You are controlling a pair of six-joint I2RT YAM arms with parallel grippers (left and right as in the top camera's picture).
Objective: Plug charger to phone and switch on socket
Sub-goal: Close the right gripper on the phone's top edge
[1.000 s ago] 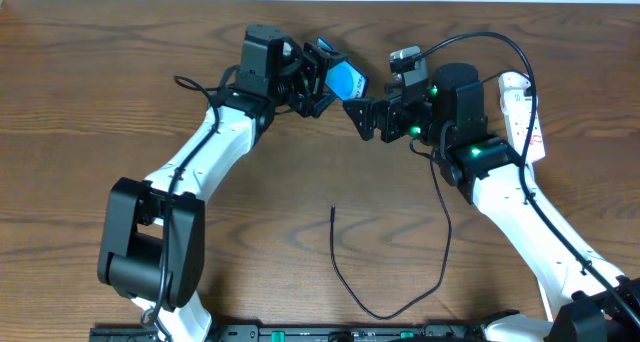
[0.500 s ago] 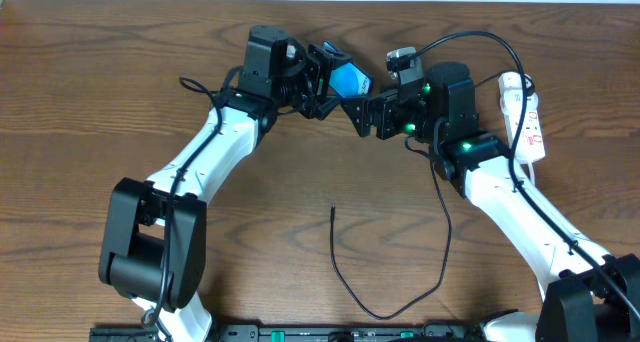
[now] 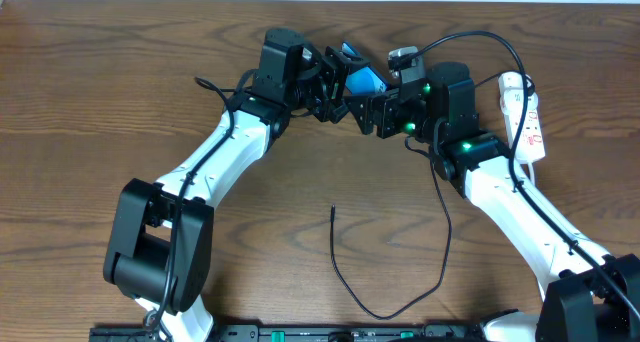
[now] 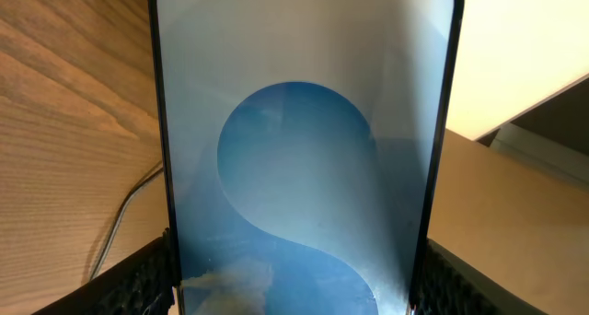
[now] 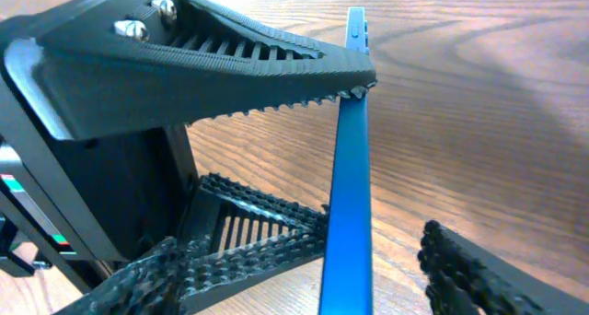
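Phone is clamped in the left gripper; the right gripper is spread apart, one finger on either side of the phone's edge.

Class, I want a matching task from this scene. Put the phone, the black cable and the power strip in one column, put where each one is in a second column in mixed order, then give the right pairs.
Things:
1. phone
2. black cable
3. power strip

Places:
A. lying in a loop on the table
B. lying flat beside the right arm
C. held up in the left gripper

Pairs: 1-C, 2-A, 3-B
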